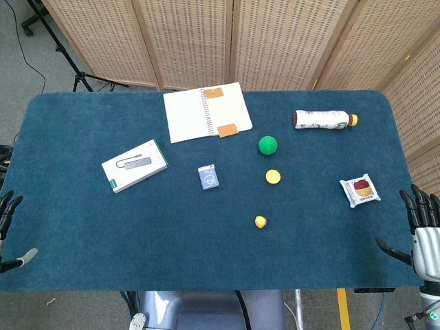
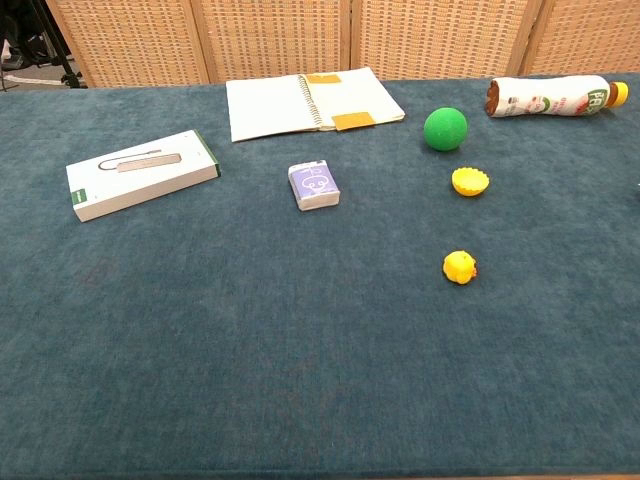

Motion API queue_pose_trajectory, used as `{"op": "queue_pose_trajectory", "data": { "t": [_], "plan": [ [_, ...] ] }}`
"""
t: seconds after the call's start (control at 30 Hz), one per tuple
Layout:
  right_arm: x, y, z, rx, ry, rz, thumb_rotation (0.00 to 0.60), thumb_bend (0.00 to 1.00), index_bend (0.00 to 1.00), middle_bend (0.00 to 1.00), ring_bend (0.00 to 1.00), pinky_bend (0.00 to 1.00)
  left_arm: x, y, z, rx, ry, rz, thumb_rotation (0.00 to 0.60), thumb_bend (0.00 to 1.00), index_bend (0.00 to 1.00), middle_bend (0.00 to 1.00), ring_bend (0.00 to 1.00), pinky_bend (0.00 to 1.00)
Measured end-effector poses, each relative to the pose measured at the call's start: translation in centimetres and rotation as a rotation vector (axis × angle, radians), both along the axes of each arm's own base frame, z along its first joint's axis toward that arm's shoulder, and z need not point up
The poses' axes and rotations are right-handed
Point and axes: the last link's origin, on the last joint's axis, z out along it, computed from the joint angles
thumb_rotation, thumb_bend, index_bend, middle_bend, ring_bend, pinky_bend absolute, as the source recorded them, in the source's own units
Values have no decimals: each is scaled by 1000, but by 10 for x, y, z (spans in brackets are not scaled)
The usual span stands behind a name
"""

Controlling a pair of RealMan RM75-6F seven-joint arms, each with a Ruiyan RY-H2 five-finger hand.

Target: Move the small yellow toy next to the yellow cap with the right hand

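The small yellow toy point(image 1: 260, 221) point(image 2: 459, 267) sits on the blue table, right of centre and toward the front. The yellow cap point(image 1: 273, 177) point(image 2: 470, 181) lies a short way behind it, mouth up. My right hand point(image 1: 423, 230) hangs at the table's right front edge, fingers spread and holding nothing, well to the right of the toy. My left hand point(image 1: 8, 230) shows at the left front edge, fingers apart and empty. Neither hand appears in the chest view.
A green ball point(image 1: 267, 145) sits just behind the cap. A lying bottle point(image 1: 323, 119), an open notebook point(image 1: 206, 111), a small blue card pack point(image 1: 208, 177), a white box point(image 1: 135, 165) and a snack packet point(image 1: 360, 190) are spread over the table.
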Motion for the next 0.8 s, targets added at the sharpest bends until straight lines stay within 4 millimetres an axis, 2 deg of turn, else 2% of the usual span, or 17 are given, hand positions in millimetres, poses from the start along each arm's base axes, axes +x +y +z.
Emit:
{"op": "queue_pose_trajectory", "data": {
  "t": [0.27,0.33,0.4,0.43,0.57,0.8],
  "plan": [
    [7,-1,-11,82,-15,3,600,0,4,0,0,0,0,0,1,-8,-7,-8,600,0,0,0,0,0],
    [12,-4,-17,128,-37,25,600,0,68,0,0,0,0,0,2,-6,-8,-9,600,0,0,0,0,0],
    [19,-12,-26,193,-62,57,600,10,191,0,0,0,0,1,2,-6,-10,-4,600,0,0,0,0,0],
    [22,-17,-30,222,-68,71,600,25,221,0,0,0,0,1,2,-7,-12,-1,600,0,0,0,0,0],
    [45,-43,-56,349,-71,140,600,192,325,0,0,0,0,4,0,-11,-10,10,600,0,0,0,0,0],
    [83,-76,-107,499,-61,191,600,249,357,0,0,0,-1,7,-2,-16,-3,24,600,0,0,0,0,0]
  ]
}}
